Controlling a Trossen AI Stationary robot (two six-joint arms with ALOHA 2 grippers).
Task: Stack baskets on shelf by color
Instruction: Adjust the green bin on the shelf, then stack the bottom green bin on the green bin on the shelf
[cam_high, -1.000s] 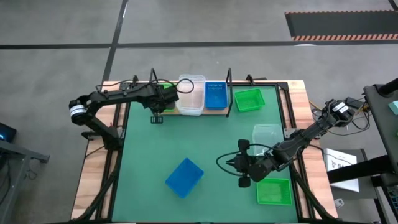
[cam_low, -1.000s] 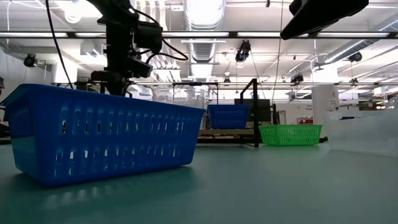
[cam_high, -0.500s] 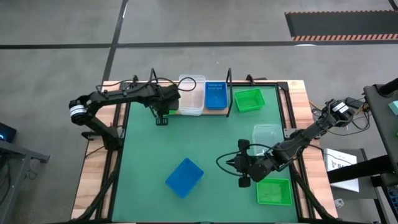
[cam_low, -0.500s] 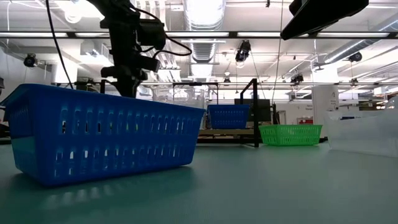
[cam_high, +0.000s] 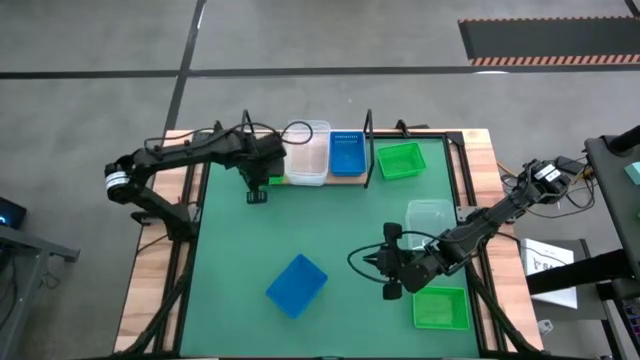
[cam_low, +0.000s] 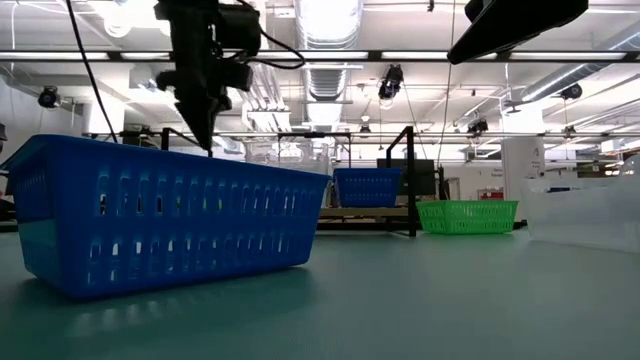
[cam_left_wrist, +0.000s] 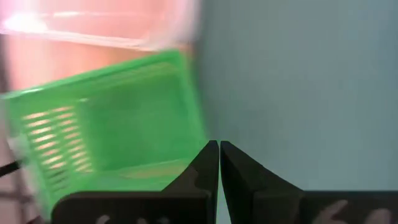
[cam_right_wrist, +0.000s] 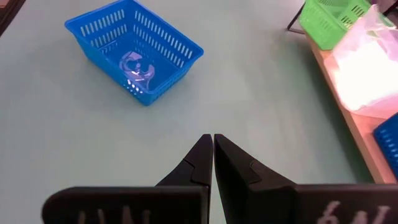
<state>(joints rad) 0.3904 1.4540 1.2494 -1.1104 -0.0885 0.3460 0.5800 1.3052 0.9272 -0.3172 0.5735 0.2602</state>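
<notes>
Around the work spot: a black cable (cam_high: 262, 131) looped over the left arm, and the black wire upright of the shelf (cam_low: 411, 190) just past the blue basket on the shelf (cam_high: 347, 152). Beside that one, touching or nearly so, the clear basket on the shelf (cam_high: 307, 152). At the left end of the shelf, a half-hidden green basket (cam_high: 273, 179), mostly covered by the left arm from above. Just outside the right upright, down on the surface (cam_high: 330, 225), another green basket (cam_high: 400, 160). Nothing between the left tool (cam_high: 256, 194) and the half-hidden green basket. Left tool shut tight, empty, pointing down, just beside that basket's near edge and not touching it; same in the left wrist view, with the two dark fingers pressed together at the left tool (cam_left_wrist: 219, 144) and the green basket (cam_left_wrist: 106, 137) right behind, the clear one (cam_left_wrist: 93, 25) farther back. Right tool (cam_high: 368, 262) also shut and empty, low over the right half of the surface, aimed toward the loose blue basket (cam_high: 297, 285), well apart from it, with bare green mat between. Just behind the right arm, a loose clear basket (cam_high: 432, 215); just beside its wrist, near the front corner, a loose green basket (cam_high: 440, 308). Green mat over a wooden top. Grey floor all around, with a striped strip (cam_high: 550, 60) far off. From table height, bright ceiling lights and pipes overhead.
</notes>
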